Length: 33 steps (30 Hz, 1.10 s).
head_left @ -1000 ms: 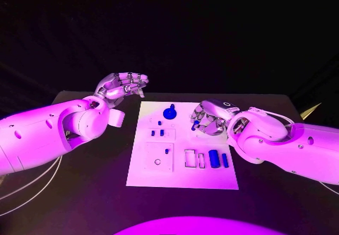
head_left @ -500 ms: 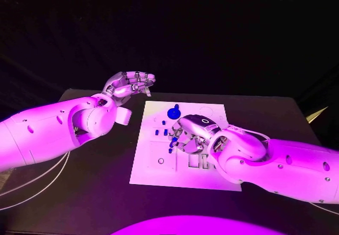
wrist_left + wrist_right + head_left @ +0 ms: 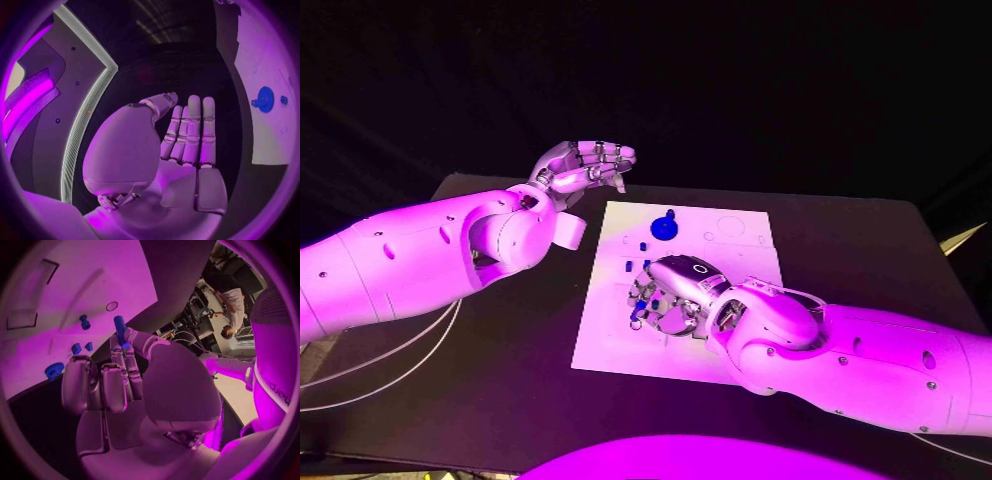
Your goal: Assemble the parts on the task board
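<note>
While the left hand (image 3: 583, 166) hung off the board's far corner with fingers straight, close together and holding nothing, the right hand (image 3: 669, 296) pinched a blue peg (image 3: 120, 328) over the white board (image 3: 733, 225), where most blue parts (image 3: 81, 335) seemingly awaited fitting.

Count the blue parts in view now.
6: a peg pinched by the right hand, a round knob at the task board's far end, three small pieces mid-board, a stud beside the hand. The right arm may hide more.
</note>
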{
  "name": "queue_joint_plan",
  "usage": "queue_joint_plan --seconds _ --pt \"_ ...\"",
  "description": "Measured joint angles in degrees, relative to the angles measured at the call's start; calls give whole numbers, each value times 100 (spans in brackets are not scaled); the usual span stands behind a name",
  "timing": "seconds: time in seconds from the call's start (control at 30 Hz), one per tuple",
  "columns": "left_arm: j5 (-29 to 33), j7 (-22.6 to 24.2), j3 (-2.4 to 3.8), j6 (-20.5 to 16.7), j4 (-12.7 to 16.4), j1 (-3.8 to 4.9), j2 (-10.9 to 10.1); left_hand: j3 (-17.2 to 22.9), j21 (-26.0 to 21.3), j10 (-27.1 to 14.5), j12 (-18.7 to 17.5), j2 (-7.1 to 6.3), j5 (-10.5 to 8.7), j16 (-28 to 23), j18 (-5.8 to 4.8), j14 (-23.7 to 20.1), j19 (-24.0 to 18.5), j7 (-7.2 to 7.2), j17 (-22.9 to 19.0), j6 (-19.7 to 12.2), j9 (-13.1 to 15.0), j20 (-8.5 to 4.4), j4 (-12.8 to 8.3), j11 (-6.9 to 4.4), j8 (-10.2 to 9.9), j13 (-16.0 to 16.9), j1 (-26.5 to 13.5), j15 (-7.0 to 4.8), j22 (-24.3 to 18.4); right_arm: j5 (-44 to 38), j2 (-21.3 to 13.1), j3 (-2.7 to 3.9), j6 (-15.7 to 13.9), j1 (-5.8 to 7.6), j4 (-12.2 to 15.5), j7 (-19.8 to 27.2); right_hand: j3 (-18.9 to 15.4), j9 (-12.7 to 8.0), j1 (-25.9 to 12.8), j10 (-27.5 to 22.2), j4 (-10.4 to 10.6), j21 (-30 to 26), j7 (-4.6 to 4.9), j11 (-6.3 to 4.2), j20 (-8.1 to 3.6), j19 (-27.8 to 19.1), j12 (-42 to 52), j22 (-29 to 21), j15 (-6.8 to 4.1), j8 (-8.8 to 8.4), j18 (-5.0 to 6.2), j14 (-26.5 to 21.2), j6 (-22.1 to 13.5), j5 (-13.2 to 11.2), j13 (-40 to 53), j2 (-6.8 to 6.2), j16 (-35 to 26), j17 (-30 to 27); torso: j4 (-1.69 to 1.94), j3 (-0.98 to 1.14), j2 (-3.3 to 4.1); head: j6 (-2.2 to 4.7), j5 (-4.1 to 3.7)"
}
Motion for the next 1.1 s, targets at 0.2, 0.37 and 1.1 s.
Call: queue_joint_plan --seconds 0.2,0.37,1.1 --pt "3 -1 0 2 -4 0 8 0 0 0 0 0 0 0 0 0 0 0 0 0 0 0 0 0 0 0 0 0 0 -25 90 -19 7 -47 -139 18 0 6 1 0 0 0 0 0 0 0 11 0 7 -5 0 7 -1 -1 0 1 0 -1 -3 5 1 -35 25" --pt "4 -3 0 5 -7 0 10 -17 0 0 0 0 0 0 0 0 0 0 0 0 0 0 17 0 0 0 0 0 -1 -80 144 -39 7 -111 -243 23 1 6 8 0 -1 0 1 0 0 0 11 -1 8 -9 0 8 -2 -4 0 7 0 -6 -7 7 2 -63 44" --pt "7 -13 -1 19 -28 0 10 -16 -21 0 21 0 0 0 0 0 0 0 1 0 -4 0 16 0 0 -5 0 0 -2 -272 242 -49 24 -183 -369 28 23 22 0 -1 -23 -35 -6 -1 0 0 -13 -2 10 13 0 9 -13 22 2 15 0 -6 -4 7 4 -66 70"
